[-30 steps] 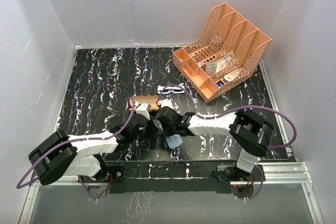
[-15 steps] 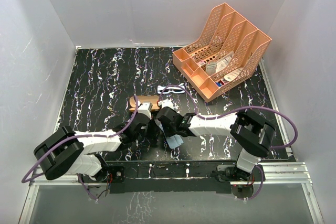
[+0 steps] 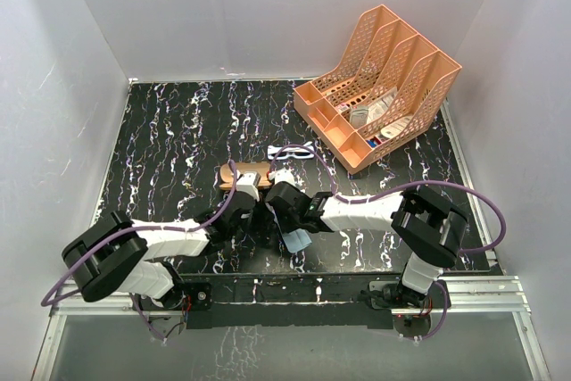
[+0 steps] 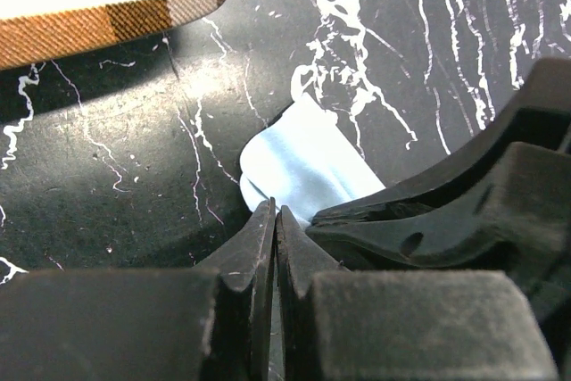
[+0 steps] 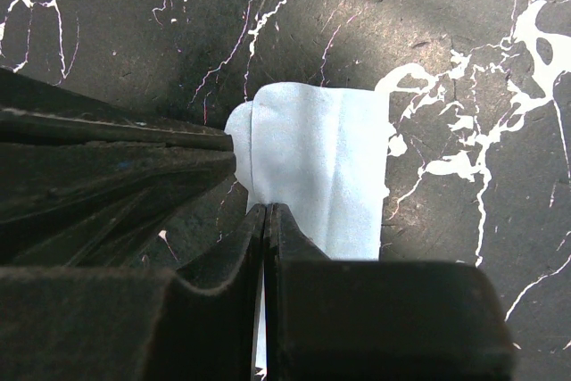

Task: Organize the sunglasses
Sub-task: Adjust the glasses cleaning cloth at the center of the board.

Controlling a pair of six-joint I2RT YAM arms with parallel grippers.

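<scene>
Both arms are stretched low and inward over the table [image 3: 169, 140], wrists brought tip to tip. The left gripper [image 4: 275, 213] is pressed together on one edge of the light blue cloth [image 5: 321, 158], and the right gripper [image 5: 266, 210] is shut on another edge. A pale sliver is seen between each pair of fingers, so the cloth seems pinched by both. The sunglasses [image 3: 293, 152] lie beyond both pincers, past the plaid case [image 3: 241, 170]. Their long axis is set crosswise to the pincers' reach — one end nearer the orange organizer [image 3: 384, 86]. Which way the lenses face cannot be made out.
</scene>
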